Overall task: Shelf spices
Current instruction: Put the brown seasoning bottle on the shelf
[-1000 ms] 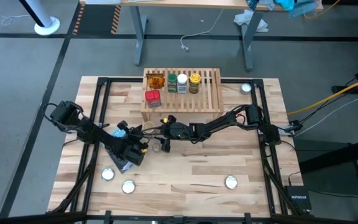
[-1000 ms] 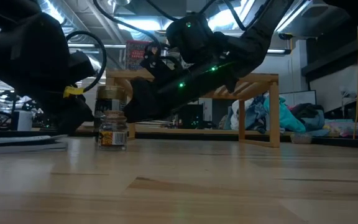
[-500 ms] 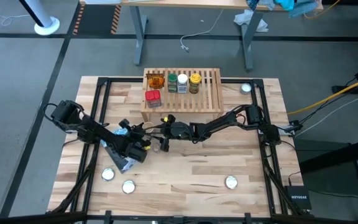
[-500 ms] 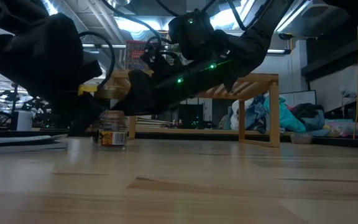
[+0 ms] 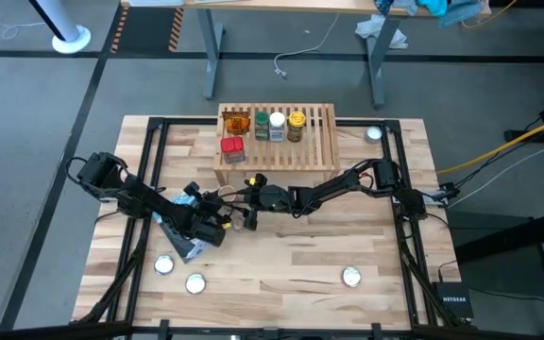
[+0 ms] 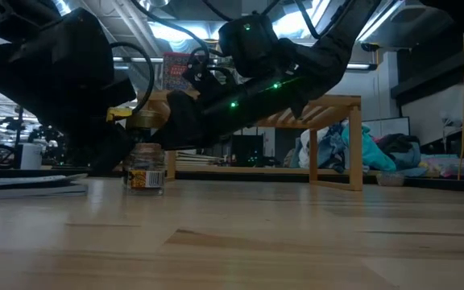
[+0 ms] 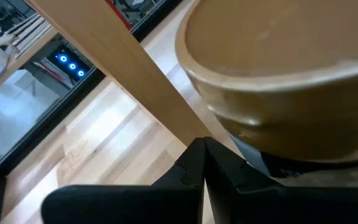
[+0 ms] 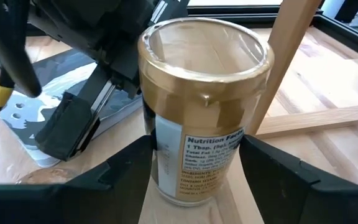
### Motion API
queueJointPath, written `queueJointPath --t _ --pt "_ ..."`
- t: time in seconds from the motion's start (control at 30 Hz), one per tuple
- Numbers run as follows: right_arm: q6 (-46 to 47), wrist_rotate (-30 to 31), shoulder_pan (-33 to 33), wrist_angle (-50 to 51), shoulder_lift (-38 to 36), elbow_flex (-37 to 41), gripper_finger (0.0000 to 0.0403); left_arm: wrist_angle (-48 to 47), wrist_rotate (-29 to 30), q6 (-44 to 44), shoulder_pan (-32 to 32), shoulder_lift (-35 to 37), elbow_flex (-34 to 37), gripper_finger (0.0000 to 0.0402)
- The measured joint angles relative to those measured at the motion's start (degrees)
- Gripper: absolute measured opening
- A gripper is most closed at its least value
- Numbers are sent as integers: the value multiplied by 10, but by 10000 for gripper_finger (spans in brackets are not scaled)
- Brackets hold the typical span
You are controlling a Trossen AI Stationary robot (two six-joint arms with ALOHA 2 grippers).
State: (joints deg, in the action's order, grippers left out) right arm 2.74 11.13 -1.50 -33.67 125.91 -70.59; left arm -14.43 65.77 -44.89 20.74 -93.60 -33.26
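Gold-lidded spice jar (image 8: 201, 118) upright on the worktop (image 5: 300, 250), long axis vertical, just in front of the shelf (image 5: 277, 137) — directly between the parted fingers (image 8: 123, 171) of the right end effector (image 5: 242, 213), one either side, contact not certain. Left end effector (image 5: 217, 219) pinched together, empty, just beside the jar but not around it. Right arm better placed — lift, then carry toward the shelf.
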Motion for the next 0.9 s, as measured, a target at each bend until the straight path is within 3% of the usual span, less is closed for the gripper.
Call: queueJointPath --t 0.53,0.9 --pt "31 32 -1 -3 0 1 250 38 -2 17 3 0 1 0" --pt "28 22 -1 -6 0 1 254 39 -5 29 3 0 1 0"
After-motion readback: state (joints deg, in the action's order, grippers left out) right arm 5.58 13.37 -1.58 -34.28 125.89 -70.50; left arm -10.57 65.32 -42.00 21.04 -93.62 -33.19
